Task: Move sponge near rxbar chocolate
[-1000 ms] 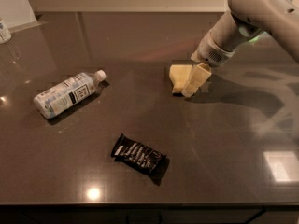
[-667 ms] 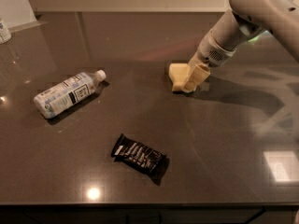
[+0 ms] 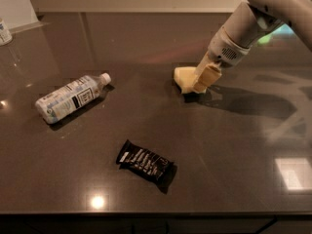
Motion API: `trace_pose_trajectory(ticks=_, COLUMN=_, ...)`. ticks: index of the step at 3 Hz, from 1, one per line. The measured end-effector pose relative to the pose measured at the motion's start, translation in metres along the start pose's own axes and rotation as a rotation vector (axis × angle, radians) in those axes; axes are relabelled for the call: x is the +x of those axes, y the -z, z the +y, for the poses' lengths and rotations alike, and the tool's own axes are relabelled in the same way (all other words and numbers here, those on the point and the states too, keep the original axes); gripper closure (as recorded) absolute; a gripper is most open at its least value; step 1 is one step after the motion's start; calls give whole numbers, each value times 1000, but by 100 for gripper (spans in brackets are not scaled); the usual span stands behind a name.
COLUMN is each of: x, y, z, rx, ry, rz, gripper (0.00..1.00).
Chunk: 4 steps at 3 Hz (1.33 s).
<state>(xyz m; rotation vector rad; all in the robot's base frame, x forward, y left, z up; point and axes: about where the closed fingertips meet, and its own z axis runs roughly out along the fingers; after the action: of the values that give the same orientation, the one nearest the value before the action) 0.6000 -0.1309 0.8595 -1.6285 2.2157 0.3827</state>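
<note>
The pale yellow sponge (image 3: 183,77) is on the dark countertop (image 3: 234,150), right of centre toward the back. My gripper (image 3: 201,85) comes down from the upper right, and its cream fingers (image 3: 210,75) are closed over the sponge's right end. A dark shadow lies under the sponge's near edge. The rxbar chocolate (image 3: 145,161), a flat black wrapper with white lettering, lies toward the front centre, well in front of and left of the sponge.
A clear plastic bottle with a label and white cap (image 3: 70,97) lies on its side at the left. A small container (image 3: 4,31) stands at the far left back edge. The counter's front edge runs along the bottom.
The gripper and the sponge have shifted slightly left and toward the back together. The bottle and the wrapper have not moved.
</note>
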Motion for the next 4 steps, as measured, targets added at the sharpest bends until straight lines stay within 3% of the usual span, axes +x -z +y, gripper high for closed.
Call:
trace_pose_trajectory(ticks=1, x=-3, y=13, z=27, rx=-54, ry=16, rz=-12, gripper=100)
trace_pose_trajectory(ticks=3, x=-10, y=27, z=85, rx=-138, ry=77, rz=-62, gripper=100)
trace_pose_trajectory(ticks=4, x=-13, y=28, z=122, rx=-167, ry=142, rz=-89, gripper=100)
